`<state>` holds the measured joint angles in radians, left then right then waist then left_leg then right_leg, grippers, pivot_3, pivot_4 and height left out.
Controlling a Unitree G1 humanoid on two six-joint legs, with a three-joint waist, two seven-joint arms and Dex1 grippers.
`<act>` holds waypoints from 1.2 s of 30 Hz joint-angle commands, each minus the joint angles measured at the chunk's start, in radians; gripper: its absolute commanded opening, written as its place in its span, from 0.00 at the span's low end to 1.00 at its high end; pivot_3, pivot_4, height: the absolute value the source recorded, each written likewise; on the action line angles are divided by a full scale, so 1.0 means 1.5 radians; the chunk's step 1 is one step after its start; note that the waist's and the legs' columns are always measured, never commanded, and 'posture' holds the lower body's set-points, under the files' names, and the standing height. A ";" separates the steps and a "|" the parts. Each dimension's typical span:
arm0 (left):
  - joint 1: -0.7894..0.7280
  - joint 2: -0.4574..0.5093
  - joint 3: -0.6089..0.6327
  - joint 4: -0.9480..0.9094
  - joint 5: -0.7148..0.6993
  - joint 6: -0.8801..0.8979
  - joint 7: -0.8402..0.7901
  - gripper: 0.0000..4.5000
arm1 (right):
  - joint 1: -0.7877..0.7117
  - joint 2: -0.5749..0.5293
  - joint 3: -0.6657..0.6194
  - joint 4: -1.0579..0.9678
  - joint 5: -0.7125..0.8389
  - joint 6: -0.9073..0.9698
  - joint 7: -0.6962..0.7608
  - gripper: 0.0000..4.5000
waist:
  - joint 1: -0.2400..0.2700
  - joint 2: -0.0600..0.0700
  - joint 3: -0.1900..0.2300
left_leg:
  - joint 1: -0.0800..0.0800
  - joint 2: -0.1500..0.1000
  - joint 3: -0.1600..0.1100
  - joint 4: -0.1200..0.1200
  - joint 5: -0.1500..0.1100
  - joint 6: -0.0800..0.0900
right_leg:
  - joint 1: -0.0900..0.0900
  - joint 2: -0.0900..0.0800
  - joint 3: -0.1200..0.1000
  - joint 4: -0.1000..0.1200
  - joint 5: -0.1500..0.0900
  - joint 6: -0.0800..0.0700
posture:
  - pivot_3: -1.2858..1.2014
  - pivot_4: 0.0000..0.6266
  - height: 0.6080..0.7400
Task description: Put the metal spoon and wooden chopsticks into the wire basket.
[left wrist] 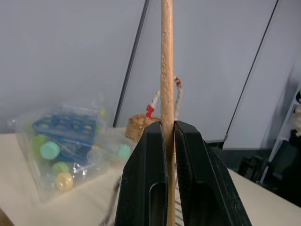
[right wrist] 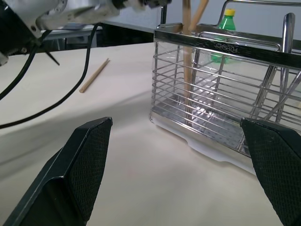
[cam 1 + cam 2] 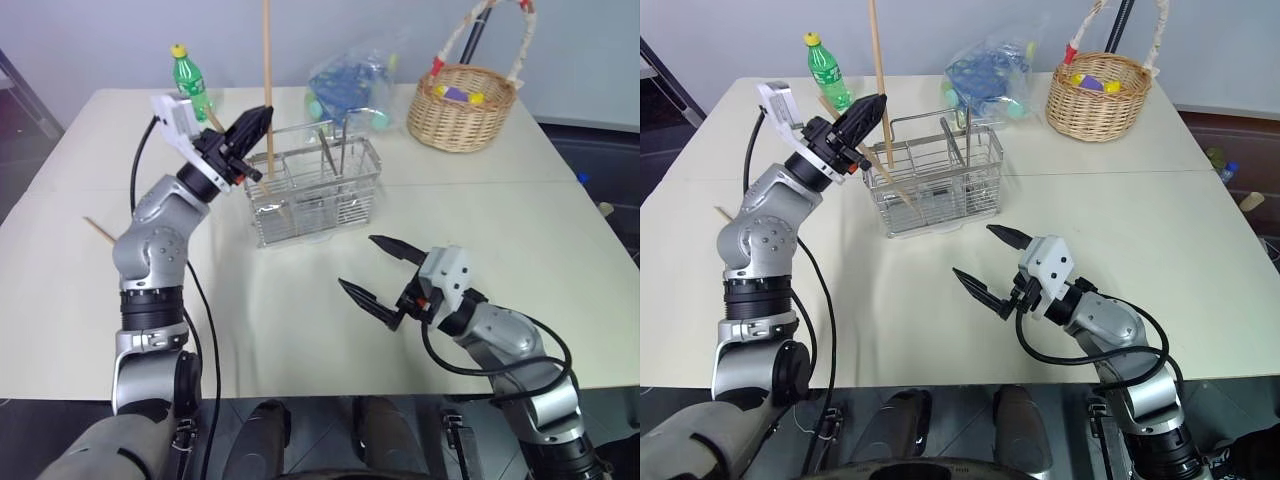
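Wire basket point(image 3: 315, 190) stands mid-table before us, utensils inside. Our left gripper point(image 3: 258, 123) is clamped on an upright wooden chopstick point(image 3: 267, 75) over its left compartment. Our right gripper point(image 3: 375, 270) hangs spread wide, empty. Another chopstick point(image 3: 99, 230) lies at the table's left.

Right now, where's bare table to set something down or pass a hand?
Bare: the strip between the wire basket and the open right pincer, and the table's right half. Crowded: far edge, with green bottle, plastic bag, wicker basket. A stray chopstick lies left.
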<state>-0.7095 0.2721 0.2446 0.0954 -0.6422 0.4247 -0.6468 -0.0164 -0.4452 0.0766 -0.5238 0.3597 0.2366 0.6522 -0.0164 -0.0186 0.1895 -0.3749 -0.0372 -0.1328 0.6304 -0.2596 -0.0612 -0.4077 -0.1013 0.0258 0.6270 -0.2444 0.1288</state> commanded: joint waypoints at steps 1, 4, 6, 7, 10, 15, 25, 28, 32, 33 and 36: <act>0.005 0.003 -0.003 -0.045 -0.003 -0.012 0.004 0.01 | -0.004 0.006 0.001 -0.017 0.001 -0.015 -0.002 1.00 | 0.000 0.000 0.000 | 0.000 0.000 0.000 0.000 0.000 0.000 | 0.000 0.000 0.000 0.000 0.000 0.000 | 0.52 0.24 1.00; 0.016 0.004 -0.007 -0.059 -0.004 -0.006 0.006 0.01 | -0.007 0.008 0.002 -0.013 0.000 -0.016 -0.001 1.00 | 0.000 0.000 0.000 | 0.000 0.000 0.000 0.000 0.000 0.000 | 0.000 0.000 0.000 0.000 0.000 0.000 | 0.52 0.24 1.00; 0.020 0.005 -0.008 -0.066 -0.005 -0.003 0.009 0.01 | -0.008 0.008 0.003 -0.012 -0.001 -0.017 0.000 1.00 | 0.000 0.000 0.000 | 0.000 0.000 0.000 0.000 0.000 0.000 | 0.000 0.000 0.000 0.000 0.000 0.000 | 0.52 0.24 1.00; 0.022 0.006 -0.009 -0.068 -0.006 -0.002 0.010 0.01 | -0.008 0.008 0.003 -0.012 -0.001 -0.017 0.000 1.00 | 0.001 0.000 0.000 | 0.000 0.000 0.000 0.000 0.000 0.000 | 0.000 0.000 0.000 0.000 0.000 0.000 | 0.52 0.24 1.00; 0.029 0.013 -0.006 -0.078 -0.011 0.003 0.013 0.01 | -0.008 0.008 0.003 -0.011 -0.001 -0.018 0.001 1.00 | 0.000 0.000 0.000 | 0.000 0.000 0.000 0.000 0.000 0.000 | 0.000 0.000 0.000 0.000 0.000 0.000 | 0.52 0.24 1.00; 0.051 0.025 -0.004 -0.096 -0.014 0.011 0.015 0.01 | -0.010 0.009 0.004 -0.007 -0.002 -0.019 0.002 1.00 | 0.000 0.000 0.000 | 0.000 0.000 0.000 0.000 0.000 0.000 | 0.000 0.000 0.000 0.000 0.000 0.000 | 0.52 0.24 1.00; 0.062 0.026 -0.016 -0.107 -0.006 0.007 0.022 0.38 | -0.016 0.013 0.007 -0.005 -0.003 -0.018 0.001 1.00 | 0.000 0.000 0.000 | 0.000 0.000 0.000 0.000 0.000 0.000 | 0.000 0.000 0.000 0.000 0.000 0.000 | 0.52 0.24 1.00; 0.063 0.028 -0.014 -0.108 -0.011 0.011 0.020 0.73 | -0.015 0.011 0.006 -0.006 -0.002 -0.018 0.001 1.00 | 0.001 0.000 0.000 | 0.000 0.000 0.000 0.000 0.000 0.000 | 0.000 0.000 0.000 0.000 0.000 0.000 | 0.52 0.24 1.00; 0.064 0.030 -0.015 -0.112 -0.010 0.012 0.025 0.99 | -0.015 0.010 0.005 -0.006 -0.002 -0.017 0.001 1.00 | 0.001 0.000 0.000 | 0.000 0.000 0.000 0.000 0.000 0.000 | 0.000 0.000 0.000 0.000 0.000 0.000 | 0.52 0.24 1.00; 0.064 0.030 -0.015 -0.114 -0.010 0.012 0.026 0.99 | -0.015 0.010 0.005 -0.006 -0.001 -0.017 0.001 1.00 | 0.001 0.000 0.000 | 0.000 0.000 0.000 0.000 0.000 0.000 | 0.000 0.000 0.000 0.000 0.000 0.000 | 0.52 0.24 1.00; 0.061 0.029 -0.015 -0.116 -0.012 0.015 0.029 0.99 | -0.014 0.010 0.005 -0.006 -0.001 -0.016 0.002 1.00 | 0.001 0.000 0.000 | 0.000 0.000 0.000 0.000 0.000 0.000 | 0.000 0.000 0.000 0.000 0.000 0.000 | 0.52 0.24 1.00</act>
<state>-0.6054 0.3069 0.2170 -0.0344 -0.6453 0.4510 -0.6059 -0.0297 -0.4320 0.0907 -0.5150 0.3543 0.2318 0.6531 -0.0151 -0.0185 0.1895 -0.3748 -0.0372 -0.1328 0.6303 -0.2596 -0.0612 -0.4076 -0.1013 0.0257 0.6268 -0.2445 0.1287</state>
